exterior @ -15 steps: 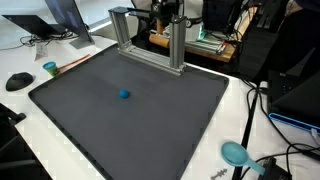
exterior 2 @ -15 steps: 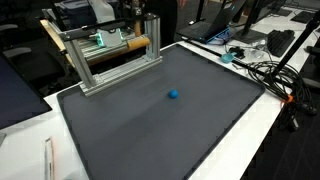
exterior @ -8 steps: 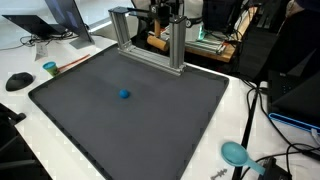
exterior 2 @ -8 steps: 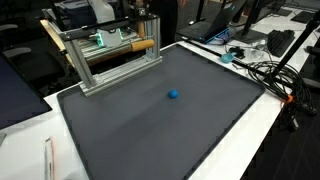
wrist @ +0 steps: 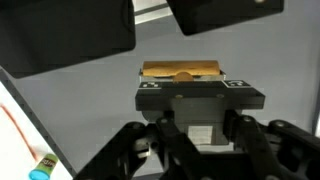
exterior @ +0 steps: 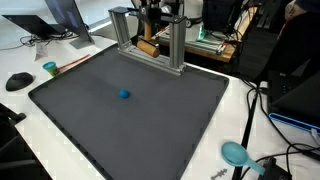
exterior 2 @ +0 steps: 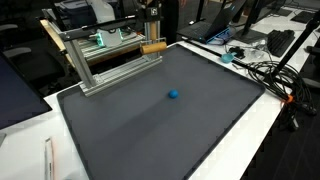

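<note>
Exterior view, metal frame (exterior: 177, 48) before claw (exterior: 149, 36), seemingly clamping wooden rod (exterior: 147, 47)

**What my table carries**

My white table (exterior: 236, 100) bears a dark grey mat (exterior: 150, 125). On the mat, a small blue ball (exterior: 124, 95) lies near the middle. A metal frame (exterior: 150, 48) stands along one edge. A teal scoop (exterior: 235, 153) rests on the bare white, well apart.

The gripper (wrist: 182, 74) is matt black, a boxy block with a pale label at its middle, two small white marks along its top edge, and angular jointed links spreading out beneath it.
</note>
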Motion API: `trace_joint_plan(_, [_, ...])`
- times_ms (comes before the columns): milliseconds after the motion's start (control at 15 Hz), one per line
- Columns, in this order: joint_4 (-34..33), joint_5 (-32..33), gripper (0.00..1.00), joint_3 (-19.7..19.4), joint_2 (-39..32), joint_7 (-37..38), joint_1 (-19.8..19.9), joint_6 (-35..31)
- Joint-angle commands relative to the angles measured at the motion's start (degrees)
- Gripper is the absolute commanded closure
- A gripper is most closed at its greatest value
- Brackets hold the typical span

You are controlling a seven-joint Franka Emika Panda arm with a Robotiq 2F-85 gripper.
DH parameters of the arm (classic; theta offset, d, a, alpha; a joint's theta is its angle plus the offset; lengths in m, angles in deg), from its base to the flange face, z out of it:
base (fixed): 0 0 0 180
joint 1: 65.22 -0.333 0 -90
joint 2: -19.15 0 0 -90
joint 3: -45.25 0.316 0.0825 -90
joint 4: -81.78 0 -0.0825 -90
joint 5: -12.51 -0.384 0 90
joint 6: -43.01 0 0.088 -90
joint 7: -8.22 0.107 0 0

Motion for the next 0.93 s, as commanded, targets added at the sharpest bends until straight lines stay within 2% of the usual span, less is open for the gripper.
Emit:
trace_joint_plan(0, [-9.0, 3.1, 0.78, 0.8, -7.7, 0.2, 0.9, -0.7])
trace_joint_plan(267, [-18.2, 8.1, 0.78, 1.1, -16.9, 1.3, 0.4, -2.5])
trace_joint_plan(400, [-23.1, 10.7, 0.78, 0.8, -21.7, 1.5, -0.2, -0.2])
trace_joint_plan(467, [-24.9, 9.4, 0.78, 0.1, -23.4, 0.7, -0.8, 0.6])
trace_joint_plan(533, [-18.9, 8.1, 0.53, -0.5, -18.9, 0.1, -1.1, -2.0])
trace_joint_plan(667, [-22.1, 8.0, 0.53, -0.8, -22.6, 0.0, -1.5, -1.6])
trace_joint_plan(867, [-23.5, 8.0, 0.53, -0.9, -24.0, 0.0, -1.6, -1.1])
